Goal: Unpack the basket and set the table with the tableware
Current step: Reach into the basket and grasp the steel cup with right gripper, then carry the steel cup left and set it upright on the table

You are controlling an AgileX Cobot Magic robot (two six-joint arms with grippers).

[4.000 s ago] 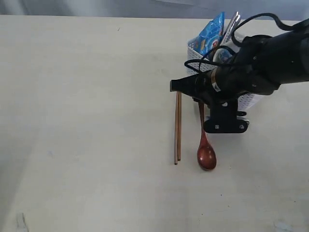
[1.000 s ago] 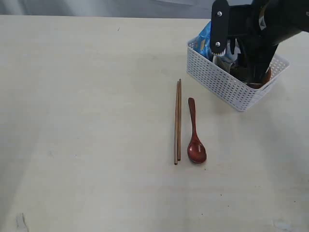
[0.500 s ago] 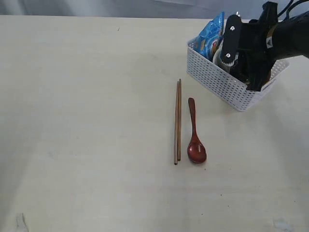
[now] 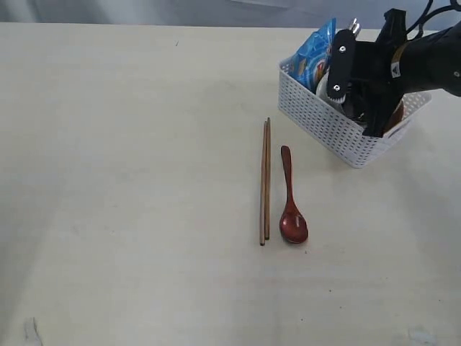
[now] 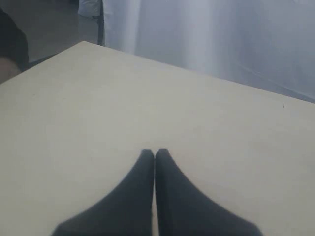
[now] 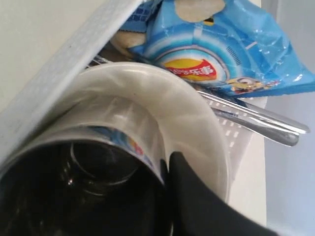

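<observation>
Down inside the basket [image 4: 317, 115], at the table's [image 4: 144, 180] far-right corner, the steel cup [image 6: 88, 167] nests in the bowl [image 6: 187, 113] — one finger [image 6: 192, 191] of the right gripper [image 4: 364, 108] lies against its wall, pinch impossible to tell; left gripper [image 5: 154, 155] clenched empty, well apart.

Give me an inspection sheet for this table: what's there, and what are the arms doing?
Surface: pale table, no spills seen.
Job's things: chopsticks and spoon side by side on it; cup, bowl, steel cutlery in basket.
Clutter: blue snack bag in basket.
End effectors: left end effector shut, empty; right end effector in basket, against cup.
Cables: black loops above right arm.
Surroundings: pale curtain.
</observation>
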